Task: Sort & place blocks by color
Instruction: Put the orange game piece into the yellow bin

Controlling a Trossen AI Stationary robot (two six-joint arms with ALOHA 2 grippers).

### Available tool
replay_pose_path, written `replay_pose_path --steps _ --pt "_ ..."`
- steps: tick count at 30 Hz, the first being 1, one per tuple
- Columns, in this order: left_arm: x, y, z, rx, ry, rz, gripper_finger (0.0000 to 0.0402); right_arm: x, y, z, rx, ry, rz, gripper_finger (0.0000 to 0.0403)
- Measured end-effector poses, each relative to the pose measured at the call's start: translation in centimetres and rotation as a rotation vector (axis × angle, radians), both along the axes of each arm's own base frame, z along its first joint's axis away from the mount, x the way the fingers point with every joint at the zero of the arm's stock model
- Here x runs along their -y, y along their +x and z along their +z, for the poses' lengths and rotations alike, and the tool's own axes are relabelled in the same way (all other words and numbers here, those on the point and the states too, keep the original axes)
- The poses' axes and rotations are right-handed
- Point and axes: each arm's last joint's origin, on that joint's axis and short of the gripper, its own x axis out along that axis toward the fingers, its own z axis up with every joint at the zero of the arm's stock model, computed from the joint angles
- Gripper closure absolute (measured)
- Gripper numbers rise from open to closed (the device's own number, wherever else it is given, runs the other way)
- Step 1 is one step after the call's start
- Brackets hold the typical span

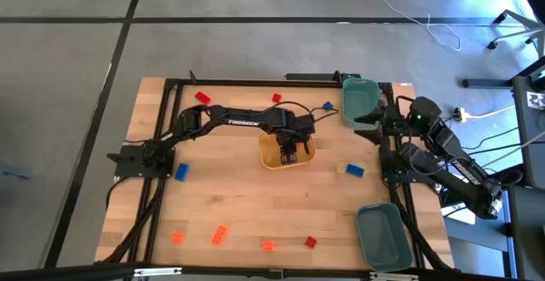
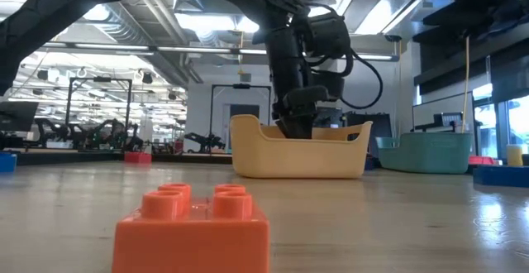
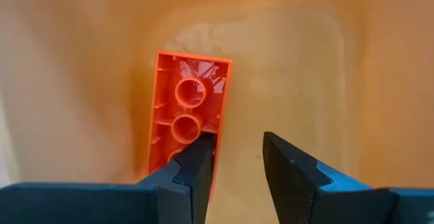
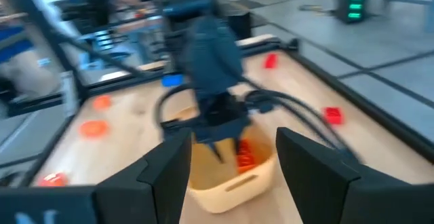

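Note:
My left gripper (image 1: pixel 289 151) reaches down into the yellow-orange tray (image 1: pixel 266 156) at the table's middle and is open (image 3: pixel 237 146). An orange block (image 3: pixel 186 108) lies underside up in the tray, beside the outer side of one finger. It also shows in the right wrist view (image 4: pixel 244 153). My right gripper (image 1: pixel 372 125) is open and empty (image 4: pixel 234 149) at the table's right edge, facing the tray. Loose blocks lie on the table: red, red (image 1: pixel 203 97), red (image 1: pixel 277 98), blue (image 1: pixel 328 106), blue (image 1: pixel 180 172), blue (image 1: pixel 354 170), orange (image 1: pixel 177 237), orange (image 1: pixel 220 234), orange. My left gripper points down into the tray. The outer side of one finger (image 3: pixel 193 176) stands at the orange block's near end (image 3: pixel 173 157); I cannot tell whether it touches. Nothing is between the fingers. The block lies on the tray's floor by its wall.
One teal bin (image 1: pixel 359 100) stands at the far right, close to my right arm, and another (image 1: pixel 383 234) at the near right corner. An orange block (image 1: pixel 268 245) and a red block (image 1: pixel 311 242) lie near the front edge. A black frame (image 1: pixel 170 128) runs around the table.

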Motion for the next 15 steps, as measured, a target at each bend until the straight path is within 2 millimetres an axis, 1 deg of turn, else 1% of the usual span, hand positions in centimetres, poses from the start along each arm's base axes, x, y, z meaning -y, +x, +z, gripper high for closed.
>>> replay_pose_path --steps 3,5,11,15 --pt "-0.01 0.02 0.01 0.002 0.001 0.000 0.0282 -0.21 0.03 0.07 0.015 -0.011 0.081 0.0185" --pt "-0.01 0.03 0.01 0.003 0.001 0.000 0.0282 -0.27 0.03 0.08 0.018 -0.010 0.101 0.0185" --pt "-0.02 0.06 0.02 0.006 0.002 -0.001 0.0282 -0.02 0.05 0.02 0.003 -0.002 0.021 0.0185" --pt "-0.02 0.06 0.02 0.007 0.002 -0.001 0.0282 0.00 0.05 0.02 0.004 0.004 0.016 0.0185"
